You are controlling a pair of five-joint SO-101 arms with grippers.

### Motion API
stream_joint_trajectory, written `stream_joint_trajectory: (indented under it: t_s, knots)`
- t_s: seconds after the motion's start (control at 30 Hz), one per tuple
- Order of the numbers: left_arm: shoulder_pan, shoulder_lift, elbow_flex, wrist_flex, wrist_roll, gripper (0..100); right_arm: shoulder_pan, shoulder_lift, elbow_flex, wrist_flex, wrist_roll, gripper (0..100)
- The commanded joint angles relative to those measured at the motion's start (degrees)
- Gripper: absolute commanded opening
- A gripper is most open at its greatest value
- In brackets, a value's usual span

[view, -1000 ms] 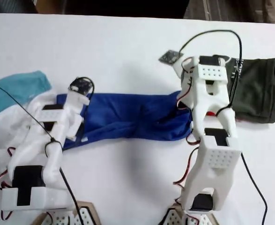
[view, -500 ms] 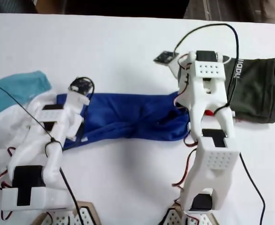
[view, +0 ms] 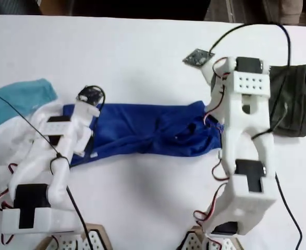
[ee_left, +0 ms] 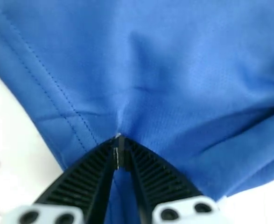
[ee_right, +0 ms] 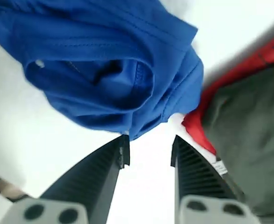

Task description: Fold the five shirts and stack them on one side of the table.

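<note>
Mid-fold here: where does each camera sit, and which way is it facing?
High view: fixed above the table, looking down at the blue shirt stretched between left arm and right arm.
Left wrist view: on the left wrist, looking along the left pincer, shut on the shirt.
Right wrist view: on the right wrist, looking past the open right pincer at the shirt's end beside the dark green shirt.
Shared: all three show the blue shirt.
</note>
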Motion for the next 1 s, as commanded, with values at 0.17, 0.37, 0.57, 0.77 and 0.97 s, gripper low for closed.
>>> stream_joint_trajectory:
  t_s: [0.17,0.37,0.57,0.77,0.97]
  knots:
    - [0.97,-1.05,-0.31,-1.14,0.18,2,-4.97,-5.14,20.84,-10.42,0.00,8.0]
    - [0.97,-1.05,-0.31,-1.14,0.18,2,-8.31,-1.10,21.36,-20.97,-1.23,7.9]
    - [0.97,-1.05,-0.31,-1.14,0.18,2,-11.03,-0.22,15.30,-26.15,-9.49,8.0]
    - [0.97,-1.05,-0.31,-1.14,0.18,2,-12.97,4.70,15.03,-32.75,-11.52,7.7]
    - [0.97,-1.05,-0.31,-1.14,0.18,2,-12.62,3.03,11.16,-30.02,-13.45,7.7]
